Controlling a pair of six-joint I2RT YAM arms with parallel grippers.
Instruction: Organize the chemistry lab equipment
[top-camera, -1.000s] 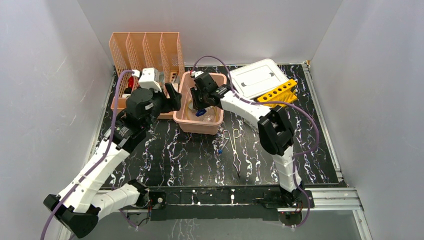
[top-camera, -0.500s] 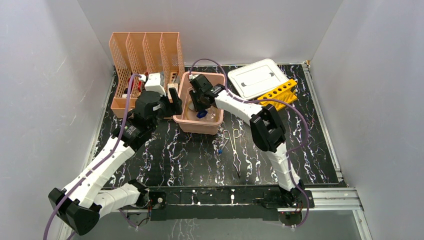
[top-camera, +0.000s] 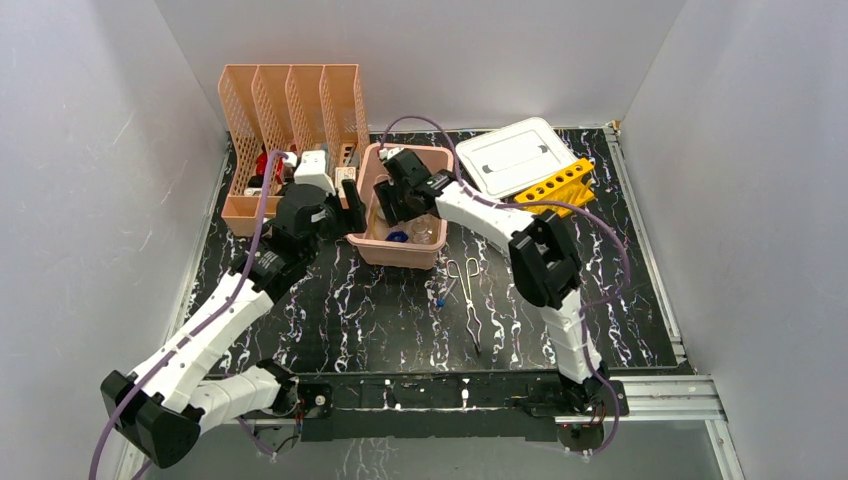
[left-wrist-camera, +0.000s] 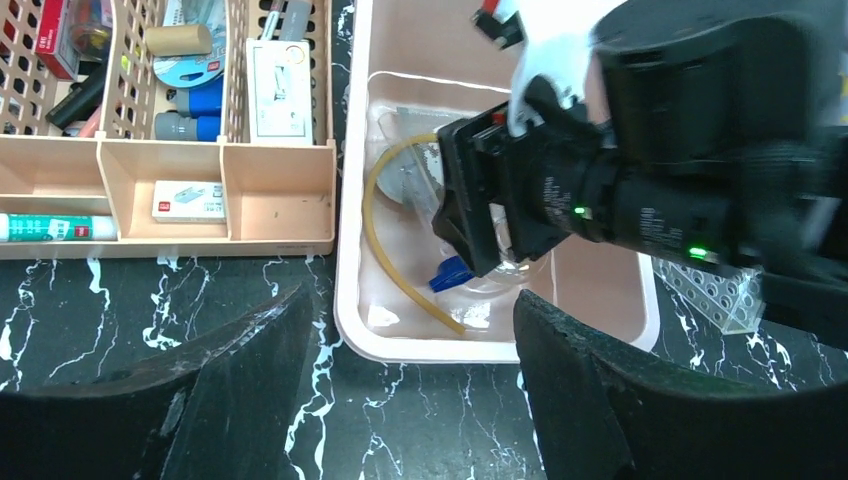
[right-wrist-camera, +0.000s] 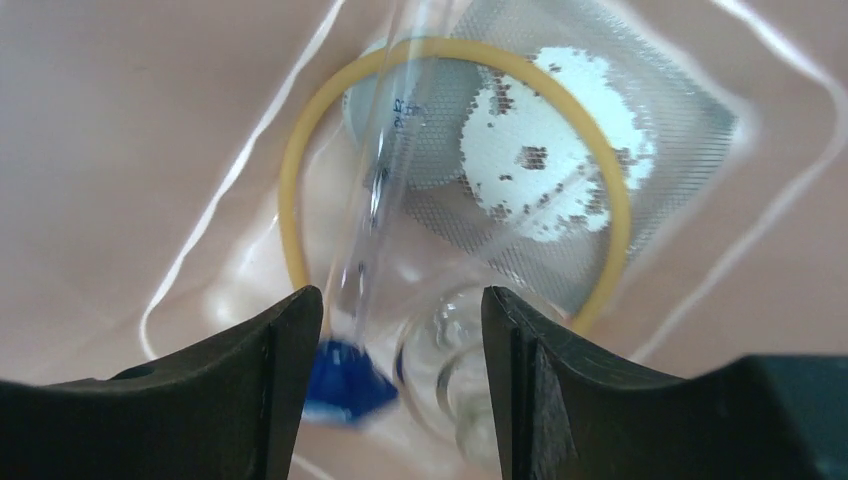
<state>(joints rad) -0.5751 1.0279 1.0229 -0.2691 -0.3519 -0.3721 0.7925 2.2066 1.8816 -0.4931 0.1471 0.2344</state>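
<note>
Opened since the earlier frame, the right gripper (right-wrist-camera: 397, 300) now hangs low inside the pink tub (left-wrist-camera: 345, 200) with its fingers apart and nothing clamped between them. The measuring cylinder's blue base (right-wrist-camera: 345, 385) lies on the tub floor just inside the left finger – released, by the look of it, rather than held. The cylinder's clear tube (right-wrist-camera: 385, 150) slants across the gap ahead of the fingertips, and a clear glass dish (right-wrist-camera: 450, 370) sits beneath the gap, nearer the right finger. Beyond the fingertips the yellow rubber tube (right-wrist-camera: 285, 205) loops around a wire gauze (right-wrist-camera: 650, 130). The left gripper (left-wrist-camera: 410, 305) has also shifted, slightly downwards. Its fingers are spread wide and empty, hovering over the tub's near rim, with the yellow tube and the blue base ahead of them. One small item thus appears to be stowed in the tub – a step completed. Outside the tub, on its near side, the metal tweezers (top-camera: 468, 300) lie on the table. The yellow tube rack (top-camera: 557, 185) and the clear tube rack (left-wrist-camera: 715, 295) also stand outside it, so much of the sorting is judged still to remain.
</note>
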